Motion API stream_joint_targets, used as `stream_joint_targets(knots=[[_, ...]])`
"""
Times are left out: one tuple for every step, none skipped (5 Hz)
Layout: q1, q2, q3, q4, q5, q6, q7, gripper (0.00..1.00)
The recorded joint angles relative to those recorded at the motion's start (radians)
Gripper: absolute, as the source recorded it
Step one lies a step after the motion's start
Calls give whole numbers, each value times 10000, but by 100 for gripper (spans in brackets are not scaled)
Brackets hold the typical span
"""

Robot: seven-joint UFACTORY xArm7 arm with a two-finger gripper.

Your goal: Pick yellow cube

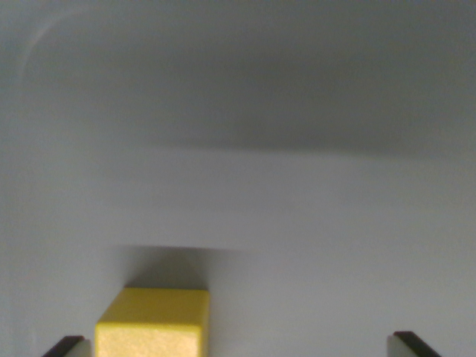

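The gripper (238, 349) is hanging wide open, gripping nothing — the yellow cube (152, 323) is sitting beside its left fingertip (65, 345), so centring before closing seems wise.

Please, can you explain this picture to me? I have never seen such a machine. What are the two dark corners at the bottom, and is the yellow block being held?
This picture comes from a camera on the robot arm's wrist, looking past its gripper. The two dark corners are the tips of the gripper's fingers, standing wide apart. Between them, closer to the finger on the wrist view's left, sits a yellow matte cube on a plain pale grey surface. Nothing is held: the fingers are open, and no grip on the cube shows.
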Motion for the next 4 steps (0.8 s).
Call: stream_joint_targets(knots=[[126,247,88,-236,-40,-398,184,0],[126,247,88,-236,-40,-398,184,0],[241,474,169,-453,-77,-763,353,0],[241,474,169,-453,-77,-763,353,0]])
